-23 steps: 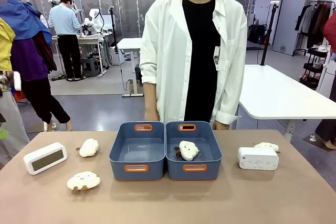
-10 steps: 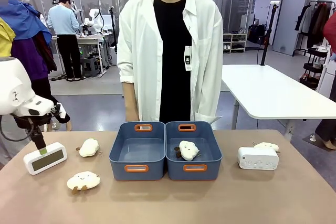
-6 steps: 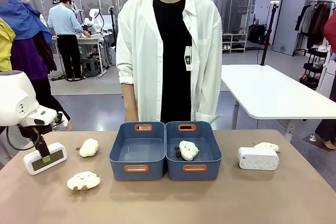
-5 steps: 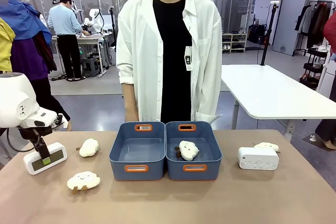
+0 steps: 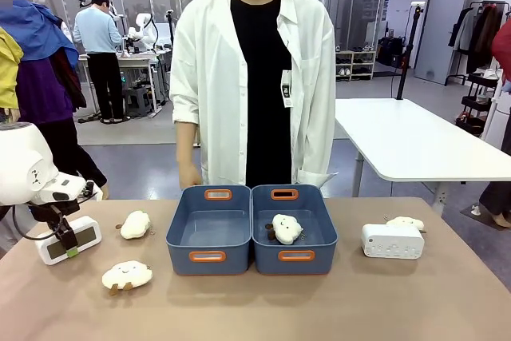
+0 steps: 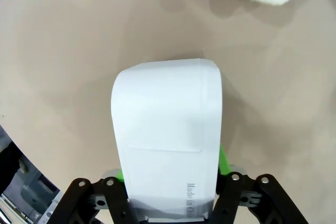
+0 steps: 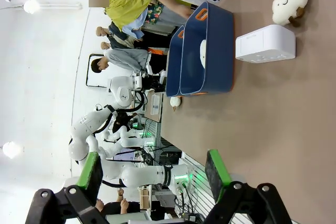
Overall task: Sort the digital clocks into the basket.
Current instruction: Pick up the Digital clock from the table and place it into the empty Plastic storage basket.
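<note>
One digital clock point(image 5: 86, 234), a white rounded box with a grey display, lies at the table's left. My left gripper point(image 5: 69, 244) is down over its middle. In the left wrist view the clock point(image 6: 168, 119) fills the space between the green pads point(image 6: 223, 159), which press against its sides. The second digital clock point(image 5: 392, 240) lies at the right, also in the right wrist view point(image 7: 265, 43). Two blue baskets stand side by side in the middle, the left basket point(image 5: 180, 233) bare. My right gripper point(image 7: 155, 170) hangs open above the table, nothing in it.
Cream cloud plush toys lie about: one point(image 5: 136, 224) beside the left clock, one point(image 5: 126, 275) nearer the front, one point(image 5: 287, 227) inside the right basket point(image 5: 328, 233), one point(image 5: 406, 222) behind the right clock. A person in a white coat point(image 5: 255, 77) stands at the far edge.
My left gripper has sunk far down over the left clock and its fingers have closed onto the clock's sides. The person has shifted slightly. The right arm has kept still.
</note>
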`<state>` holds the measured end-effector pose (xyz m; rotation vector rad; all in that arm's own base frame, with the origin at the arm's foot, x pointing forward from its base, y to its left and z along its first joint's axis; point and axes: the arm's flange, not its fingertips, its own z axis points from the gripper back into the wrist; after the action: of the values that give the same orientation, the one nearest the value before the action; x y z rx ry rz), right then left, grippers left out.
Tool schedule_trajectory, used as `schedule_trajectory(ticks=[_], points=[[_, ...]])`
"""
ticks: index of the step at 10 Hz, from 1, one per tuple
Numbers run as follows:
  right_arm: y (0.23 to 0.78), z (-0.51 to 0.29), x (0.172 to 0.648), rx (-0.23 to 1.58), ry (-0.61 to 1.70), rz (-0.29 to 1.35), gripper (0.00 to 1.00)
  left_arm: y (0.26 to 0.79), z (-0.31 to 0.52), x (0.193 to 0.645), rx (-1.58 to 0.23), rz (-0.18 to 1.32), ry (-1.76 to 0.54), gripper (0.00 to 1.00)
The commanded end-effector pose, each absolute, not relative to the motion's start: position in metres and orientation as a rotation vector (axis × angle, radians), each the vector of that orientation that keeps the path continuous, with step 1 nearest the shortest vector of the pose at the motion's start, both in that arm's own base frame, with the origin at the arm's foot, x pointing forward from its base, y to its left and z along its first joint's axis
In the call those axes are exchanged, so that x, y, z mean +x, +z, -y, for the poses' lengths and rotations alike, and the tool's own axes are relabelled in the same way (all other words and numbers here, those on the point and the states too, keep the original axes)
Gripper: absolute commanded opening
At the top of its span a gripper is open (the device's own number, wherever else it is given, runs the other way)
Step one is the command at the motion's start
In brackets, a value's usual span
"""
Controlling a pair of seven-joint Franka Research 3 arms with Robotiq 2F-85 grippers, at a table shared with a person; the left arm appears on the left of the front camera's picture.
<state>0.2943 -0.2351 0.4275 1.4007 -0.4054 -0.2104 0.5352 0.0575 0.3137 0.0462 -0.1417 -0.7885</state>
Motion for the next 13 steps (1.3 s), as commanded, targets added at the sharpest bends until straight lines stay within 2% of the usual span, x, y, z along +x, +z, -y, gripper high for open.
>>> schedule_trajectory(ticks=[1,3,5,6,7,8,10,13], points=[[0.430,0.236,0.292,1.397,-0.187,0.415,1.00,0.312,-0.063,0.528,0.036,0.163,-0.802,0.00],[0.430,0.236,0.292,1.397,-0.187,0.415,1.00,0.329,-0.070,0.518,0.015,0.173,-0.764,0.03],[0.430,0.236,0.292,1.397,-0.187,0.415,1.00,0.391,-0.086,0.484,-0.044,0.212,-0.784,0.00],[0.430,0.236,0.292,1.397,-0.187,0.415,1.00,0.424,-0.112,0.453,-0.114,0.240,-0.782,0.00],[0.430,0.236,0.292,1.397,-0.187,0.415,1.00,0.455,-0.151,0.405,-0.263,0.255,-0.840,0.00],[0.430,0.236,0.292,1.397,-0.187,0.415,1.00,0.480,-0.206,0.346,-0.179,0.300,-0.826,0.00],[0.430,0.236,0.292,1.397,-0.187,0.415,1.00,0.492,-0.333,0.248,-0.162,0.431,-0.553,0.00],[0.430,0.236,0.292,1.397,-0.187,0.415,1.00,0.480,-0.370,0.210,-0.228,0.541,-0.481,0.00]])
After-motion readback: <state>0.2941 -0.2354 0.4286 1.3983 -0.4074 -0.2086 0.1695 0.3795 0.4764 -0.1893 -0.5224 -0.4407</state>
